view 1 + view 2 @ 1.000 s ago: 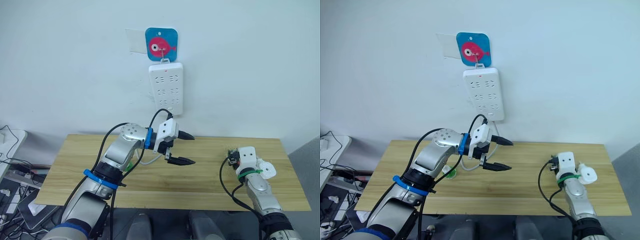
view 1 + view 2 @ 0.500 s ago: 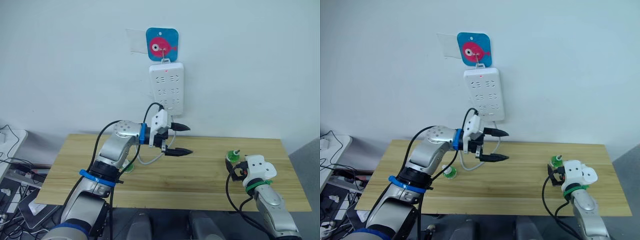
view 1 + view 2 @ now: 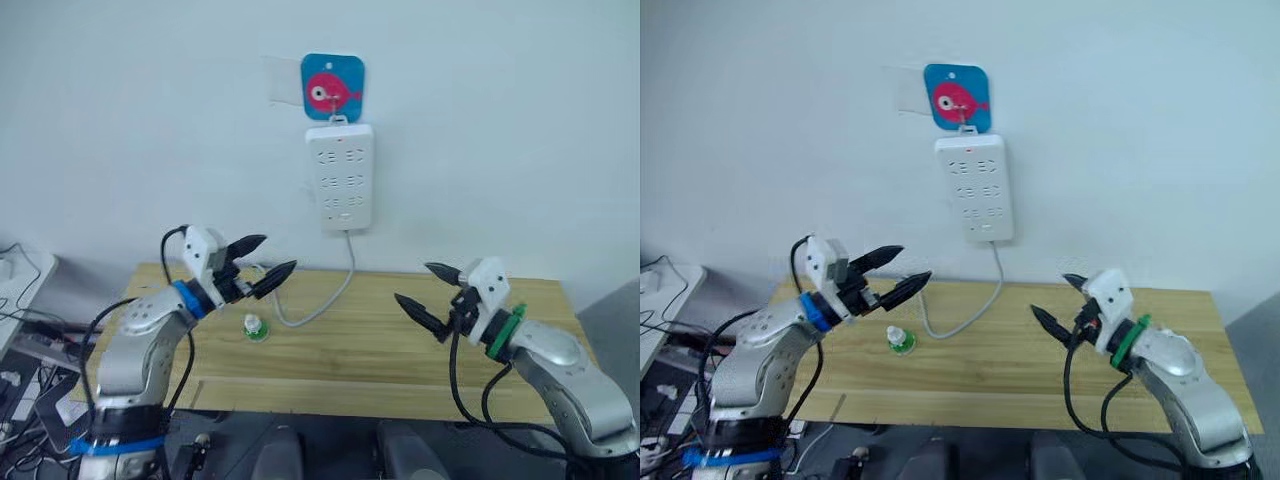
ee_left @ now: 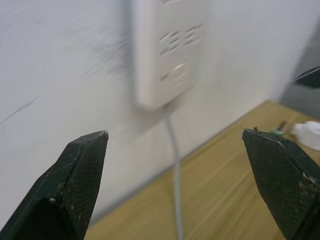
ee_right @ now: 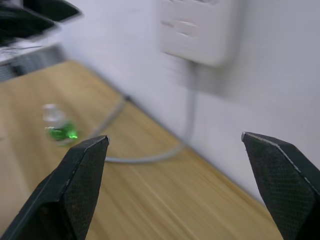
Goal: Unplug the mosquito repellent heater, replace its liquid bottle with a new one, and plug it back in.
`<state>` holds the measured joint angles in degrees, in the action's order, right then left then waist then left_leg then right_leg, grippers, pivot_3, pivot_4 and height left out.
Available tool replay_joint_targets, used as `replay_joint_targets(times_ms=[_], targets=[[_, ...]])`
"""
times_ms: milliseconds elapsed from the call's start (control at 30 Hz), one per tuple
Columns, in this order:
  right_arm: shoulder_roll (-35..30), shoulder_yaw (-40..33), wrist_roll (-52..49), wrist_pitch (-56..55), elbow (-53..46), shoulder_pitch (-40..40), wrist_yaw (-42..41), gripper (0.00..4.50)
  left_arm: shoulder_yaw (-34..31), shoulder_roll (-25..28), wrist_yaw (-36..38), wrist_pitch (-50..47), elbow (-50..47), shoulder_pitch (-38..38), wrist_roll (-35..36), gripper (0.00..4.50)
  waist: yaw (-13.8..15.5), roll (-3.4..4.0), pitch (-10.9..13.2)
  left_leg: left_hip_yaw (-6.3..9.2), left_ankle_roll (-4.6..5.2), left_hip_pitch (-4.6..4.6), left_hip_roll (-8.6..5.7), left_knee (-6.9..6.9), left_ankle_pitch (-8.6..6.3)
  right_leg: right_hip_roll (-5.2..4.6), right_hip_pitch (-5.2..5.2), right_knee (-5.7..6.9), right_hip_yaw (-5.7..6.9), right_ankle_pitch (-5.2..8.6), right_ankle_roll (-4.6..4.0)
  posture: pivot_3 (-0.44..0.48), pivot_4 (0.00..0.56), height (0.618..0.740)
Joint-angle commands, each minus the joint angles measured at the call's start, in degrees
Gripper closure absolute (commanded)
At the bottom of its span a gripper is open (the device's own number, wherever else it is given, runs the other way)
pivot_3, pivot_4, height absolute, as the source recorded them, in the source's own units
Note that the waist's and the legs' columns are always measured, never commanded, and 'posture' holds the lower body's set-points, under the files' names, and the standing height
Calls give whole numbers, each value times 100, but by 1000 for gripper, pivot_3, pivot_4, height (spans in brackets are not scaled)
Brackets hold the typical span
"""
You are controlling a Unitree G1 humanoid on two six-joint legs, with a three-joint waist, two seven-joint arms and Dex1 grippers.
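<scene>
A little see-through plastic bottle [image 3: 256, 327] stands upright on the table [image 3: 350, 372]. It has green liquid at its bottom and a pale, thin neck. It sits on the robot's left part of the tabletop, apart from everything else.

The table is made of light wood with long, straight grain lines, and it looks smooth. A grey cord [image 3: 335, 296] lies in a soft loop on the wood near the bottle, then climbs the wall.

The cord goes up to a tall white power strip [image 3: 341, 178] with rounded corners (it looks like hard, shiny plastic). The strip hangs from a hook on a blue square plate [image 3: 332, 90] with a pink fish on it.

The left gripper [image 3: 278, 252] is in the air above and near the bottle. Its two black pointy fingers are spread apart and hold nothing. The right gripper [image 3: 413, 282] is in the air over the other side of the table, well away from the bottle. Its fingers are spread wide too, with nothing between them. In the wrist views the finger pads have a bumpy, criss-cross pattern.
</scene>
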<state>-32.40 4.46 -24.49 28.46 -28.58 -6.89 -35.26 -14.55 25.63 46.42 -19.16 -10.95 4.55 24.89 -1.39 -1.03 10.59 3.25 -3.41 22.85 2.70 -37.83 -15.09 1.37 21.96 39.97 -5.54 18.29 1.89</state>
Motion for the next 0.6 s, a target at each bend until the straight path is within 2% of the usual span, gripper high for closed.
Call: replay_joint_targets(times_ms=[33,167,267,600], targets=[[-68,311,-266,138,133,-501,-697,45,-249,-212,-311,403,-404,-714,17,0,56,-12,18,-1,0,1,-2,0,0,-5,0,-1,0,0,0,139,191,740],[-115,551,-300,178,461,-1023,-1251,45,-218,-494,-463,1161,-241,-1484,-262,0,271,-31,76,5,-2,9,-10,3,-2,-32,2,-8,13,0,-1,162,207,740],[-127,700,-200,126,662,-1285,-1518,45,-97,-737,-571,1742,130,-1744,-471,0,335,-34,137,7,-2,10,-12,2,-2,-44,-1,-10,17,0,-1,173,226,740],[-111,1013,-138,406,549,-1591,-1801,45,256,-1406,-857,3361,2182,-1244,-944,0,301,-34,313,11,-2,11,-21,3,-2,-45,-4,-15,26,-4,5,147,265,740]])
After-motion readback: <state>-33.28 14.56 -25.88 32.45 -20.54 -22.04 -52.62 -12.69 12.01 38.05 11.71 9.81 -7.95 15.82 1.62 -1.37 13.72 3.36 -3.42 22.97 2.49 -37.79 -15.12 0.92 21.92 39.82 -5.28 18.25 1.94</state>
